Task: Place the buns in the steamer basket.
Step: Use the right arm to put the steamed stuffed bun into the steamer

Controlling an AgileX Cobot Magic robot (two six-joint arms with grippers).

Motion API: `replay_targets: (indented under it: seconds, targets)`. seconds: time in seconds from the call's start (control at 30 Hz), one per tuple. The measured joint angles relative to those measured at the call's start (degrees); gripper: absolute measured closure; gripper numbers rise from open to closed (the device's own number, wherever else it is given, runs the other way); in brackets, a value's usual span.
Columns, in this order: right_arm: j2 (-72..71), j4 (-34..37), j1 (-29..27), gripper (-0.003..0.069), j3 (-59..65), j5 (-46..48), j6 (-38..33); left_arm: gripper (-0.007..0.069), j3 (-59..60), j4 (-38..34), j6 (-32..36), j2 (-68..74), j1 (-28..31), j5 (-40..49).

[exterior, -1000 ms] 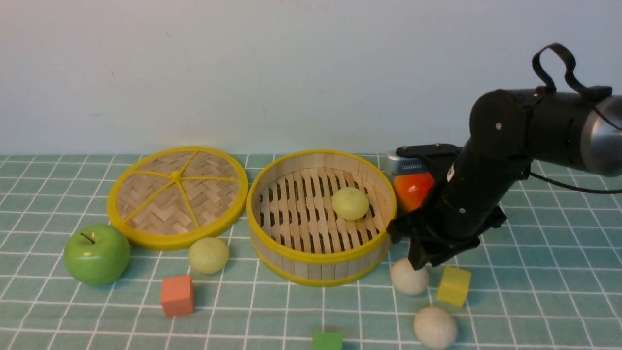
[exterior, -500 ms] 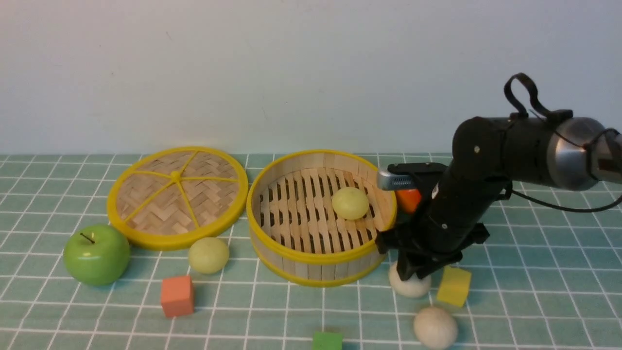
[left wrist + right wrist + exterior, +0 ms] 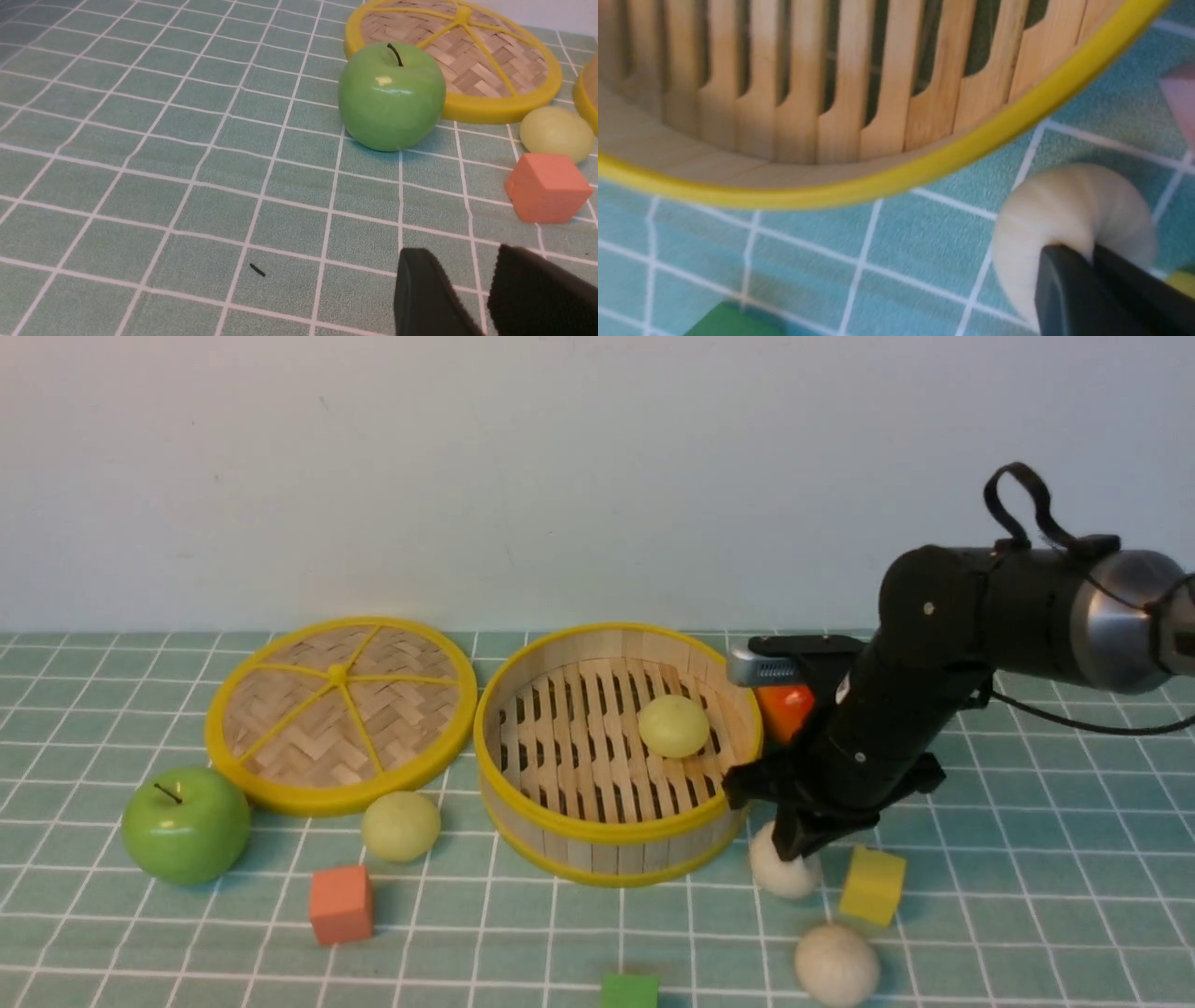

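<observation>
In the front view, the R gripper (image 3: 792,851) is pinching the top of a white bun (image 3: 777,875), w/ its tips clamped on the soft skin. That bun is sitting just beside the steamer basket (image 3: 621,854), on the R side, on the table (image 3: 523,961). A yellow block (image 3: 874,885) is sitting next to it, and the other white bun (image 3: 836,965) is resting nearer the cam. One pale green bun (image 3: 673,726) is lying inside the basket, on the slats. The 2nd pale green bun (image 3: 401,826) is staying out on the table, btwn the basket and the big green apple (image 3: 187,824). The flat lid (image 3: 341,705) is lying L of the basket, an orange block (image 3: 342,904) is sitting near the 2nd green bun, and a bit of a green block (image 3: 629,991) is peeking in at the edge. A shiny red thing (image 3: 786,707) is hiding partly behind the R gripper. In the L wrist view, the L gripper (image 3: 460,254) is holding its tips apart, w/ nothing btwn them, and the apple is sitting by the lid. In the R wrist view, the tips are squeezing a fold of the white bun, outside the basket's yellow rim (image 3: 896,179). A pink thing (image 3: 1183,105) is showing in part; can't tell what it is.
</observation>
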Motion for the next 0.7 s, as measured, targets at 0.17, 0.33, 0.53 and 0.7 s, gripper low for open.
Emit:
replay_targets:
  seconds: [0.17, 0.33, 0.53, 0.7]
  targets:
    - [-4.19, 5.34, 0.00, 0.0643, -6.44, 1.55, -3.99, 0.0386, 0.00, 0.00, 0.00, 0.00, 0.00, 0.00]
    - [-2.53, 14.46, 2.10, 0.0643, -11.34, -0.77, -11.51, 0.0386, 0.00, 0.00, 0.00, 0.00, 0.00, 0.00]
    - [4.98, 16.07, 5.75, 0.0643, -11.53, -7.32, -14.64, 0.0386, 0.00, 0.00, 0.00, 0.00, 0.00, 0.00]
    - [10.06, 16.07, 5.71, 0.0634, -11.53, -10.29, -14.98, 0.0386, 0.00, 0.00, 0.00, 0.00, 0.00, 0.00]
